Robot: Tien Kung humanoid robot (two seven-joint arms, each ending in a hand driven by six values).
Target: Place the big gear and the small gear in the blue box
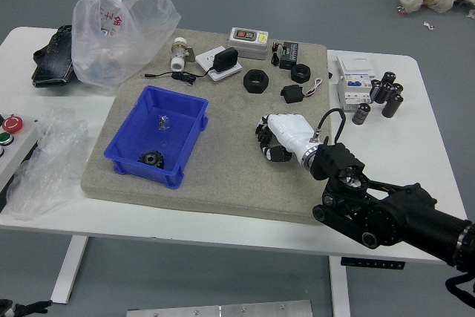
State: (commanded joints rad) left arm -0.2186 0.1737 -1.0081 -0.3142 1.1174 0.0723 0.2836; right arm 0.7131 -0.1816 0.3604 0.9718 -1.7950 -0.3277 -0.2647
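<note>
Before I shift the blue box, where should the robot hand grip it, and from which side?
I'd pinch the right long wall of the blue box at mid-rim, coming down from above on that side: the top is open, that wall faces the right robot hand, and the gear inside lies toward the near end.
</note>
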